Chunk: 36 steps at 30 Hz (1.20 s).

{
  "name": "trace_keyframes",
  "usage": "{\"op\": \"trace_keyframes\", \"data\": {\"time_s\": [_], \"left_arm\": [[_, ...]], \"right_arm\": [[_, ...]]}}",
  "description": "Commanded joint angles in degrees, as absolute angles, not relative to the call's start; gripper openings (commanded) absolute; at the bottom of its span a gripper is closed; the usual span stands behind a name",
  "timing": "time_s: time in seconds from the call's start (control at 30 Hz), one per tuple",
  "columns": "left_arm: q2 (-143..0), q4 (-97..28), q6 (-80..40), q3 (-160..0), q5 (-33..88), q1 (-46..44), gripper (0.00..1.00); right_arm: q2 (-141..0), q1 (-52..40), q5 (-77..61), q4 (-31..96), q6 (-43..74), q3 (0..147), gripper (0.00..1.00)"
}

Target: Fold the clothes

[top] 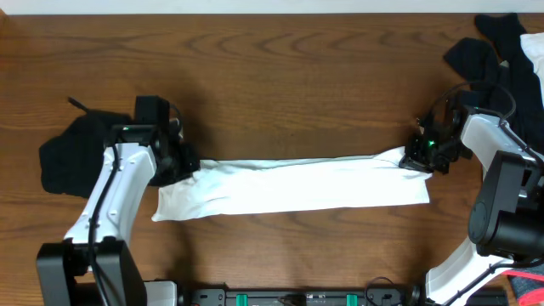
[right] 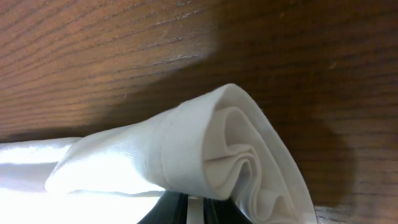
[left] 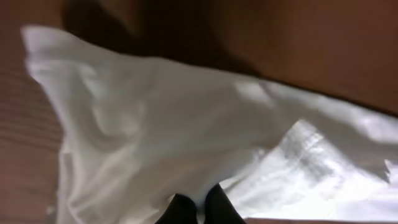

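Jaws pinch opposite ends of the white T-shirt (top: 293, 187).

White T-shirt (top: 289, 185) soft matt cloth; table (top: 280, 76) grained brown wood; black garments (top: 68, 157) matt cloth

white T-shirt (top: 293, 185) | long folded band, centre | black garment (top: 61, 157) | crumpled, far left

Setting: a robotics laboratory test station. Indicators:
- A white-and-black left robot arm (top: 119, 187) and a matching right robot arm (top: 486, 136) are mounted at the near edge of a dark brown wood-grain bench (top: 280, 76).
- A black mounting rail with green tabs (top: 255, 298) runs along that edge.
- Work material on the bench: a white fabric garment (top: 289, 189), a black fabric heap (top: 64, 161), and a heap of dark and white garments (top: 501, 51).
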State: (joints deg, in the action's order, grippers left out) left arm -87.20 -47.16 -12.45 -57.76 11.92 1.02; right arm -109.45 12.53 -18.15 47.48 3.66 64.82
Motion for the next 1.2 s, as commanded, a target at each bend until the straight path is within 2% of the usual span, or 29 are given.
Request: {"op": "trace_keyframes", "data": {"time_s": [0.0,0.07,0.13,0.17,0.2,0.27,0.33,0.43,0.6,0.63,0.77,1.17], "left_arm": [[-87.68,-46.98,-12.80,-58.19,8.01,1.21,0.06],[-88.18,-47.03,-12.78,-58.19,6.94,1.21,0.07],[-88.66,-47.27,-12.75,-58.19,5.67,1.21,0.13],[-88.73,-47.48,-12.75,-58.17,5.17,1.21,0.17],[-88.75,-47.59,-12.75,-58.08,4.67,1.23,0.27],[-88.73,-48.10,-12.78,-58.08,3.29,1.23,0.39],[-88.73,-48.80,-12.80,-58.11,2.72,1.23,0.40],[-88.20,-49.74,-12.82,-58.19,3.99,1.21,0.39],[-85.36,-49.80,-10.20,-58.54,15.75,1.21,0.20],[-84.86,-49.36,-7.88,-58.52,19.81,1.21,0.19],[-84.23,-48.21,0.43,-58.52,35.48,1.23,0.19],[-94.24,-45.50,3.57,-56.42,39.03,1.74,0.19]], "right_arm": [[-112.31,12.36,-10.92,47.81,4.23,63.20,0.11],[-112.31,12.36,-10.92,47.83,4.23,63.20,0.10],[-112.31,12.36,-10.92,47.86,4.21,63.20,0.10],[-112.31,12.36,-10.94,47.94,4.23,63.18,0.10],[-112.31,12.36,-10.92,48.01,4.23,63.20,0.10],[-112.31,12.36,-10.94,48.03,4.23,63.18,0.11],[-112.31,12.36,-10.94,48.05,4.23,63.20,0.11],[-112.31,12.36,-10.92,48.03,4.23,63.20,0.11],[-112.31,12.36,-10.92,47.94,4.21,63.20,0.10],[-112.31,12.36,-10.92,47.92,4.23,63.18,0.11],[-112.31,12.36,-10.92,47.77,4.23,63.18,0.11],[-112.31,12.36,-10.92,48.05,4.21,63.18,0.11]]}}
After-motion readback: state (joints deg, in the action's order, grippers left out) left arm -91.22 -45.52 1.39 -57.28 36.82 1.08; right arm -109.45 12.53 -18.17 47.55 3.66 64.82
